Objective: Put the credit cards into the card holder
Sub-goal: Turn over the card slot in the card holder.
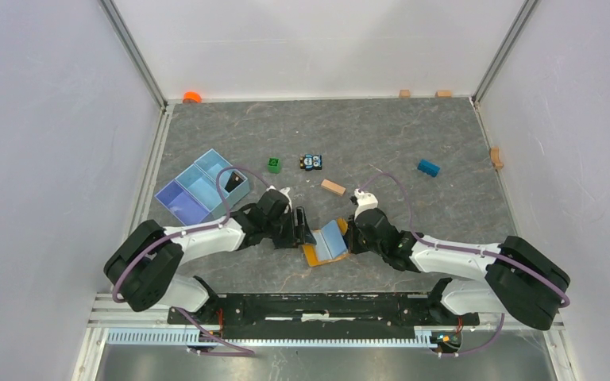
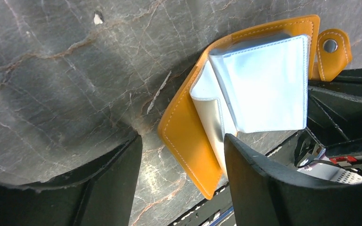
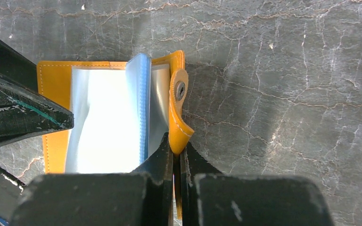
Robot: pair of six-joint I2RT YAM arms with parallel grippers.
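Currently right pincer (image 3: 176, 151) clamps card holder (image 3: 55, 77) cover edge; left pincer (image 2: 183, 141) wide, empty.

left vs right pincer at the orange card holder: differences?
Left pincer stands open, the orange fold-open card holder's corner inside its gap; right pincer is shut, pinching the cover edge by the snap tab. Left meets the holder from its left side, right from its right. Both are black.

Grey marbled bench (image 1: 413, 127) holding a light blue divided plastic tray (image 1: 201, 188), small green block (image 1: 274, 164), tiny black and blue toy, tan wooden block (image 1: 333, 187), blue brick (image 1: 427, 167).
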